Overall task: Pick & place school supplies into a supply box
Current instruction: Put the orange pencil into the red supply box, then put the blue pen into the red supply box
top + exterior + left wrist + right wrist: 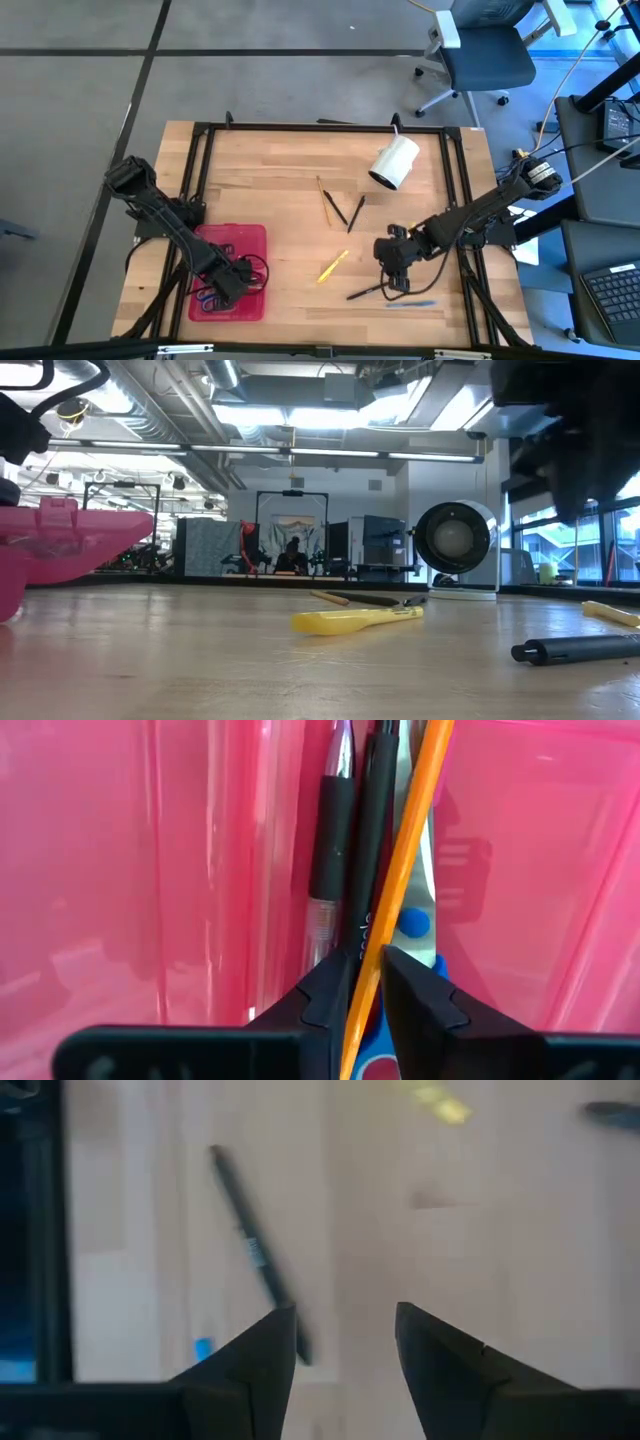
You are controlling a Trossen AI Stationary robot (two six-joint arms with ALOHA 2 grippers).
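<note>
Now orange pencil [400, 880] between left gripper [368, 982] fingers, over red box [120, 870].

The left gripper [368, 982] sat inside the supply box [232, 240], with a thin pencil [400, 880] running between its fingertips [330, 990]. Two pens [345, 850] and the scissors [415, 925] lay just beyond and beneath those tips. The right gripper [345, 1345] hovered over the table [290, 185], a pen [255, 1250] lying beside one fingertip.
</note>
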